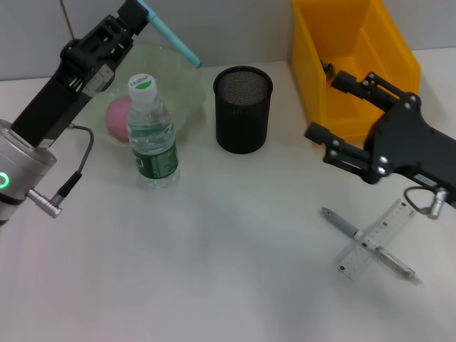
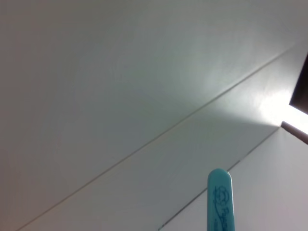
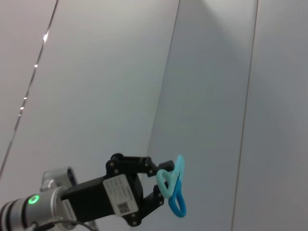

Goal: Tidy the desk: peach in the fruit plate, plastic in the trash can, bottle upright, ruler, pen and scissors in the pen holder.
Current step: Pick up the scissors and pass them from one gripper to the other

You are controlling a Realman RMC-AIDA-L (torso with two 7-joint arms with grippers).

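Because the scissors [image 1: 169, 34] belong in the mesh pen holder [image 1: 243, 108], the left claw [image 1: 135, 14] is clamped on their handles at eleven o'clock, lifted with the sheathed blade pointing toward the holder at twelve. The right claw [image 1: 340, 117], fingers apart and empty, hovers by the yellow bin [image 1: 349, 60] at two, above the pen [image 1: 367, 242] and ruler [image 1: 377, 237] crossed on the table [image 1: 214, 271] at four

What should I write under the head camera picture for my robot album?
Left gripper lifts teal scissors near the pen holder; open right gripper waits by the yellow bin.
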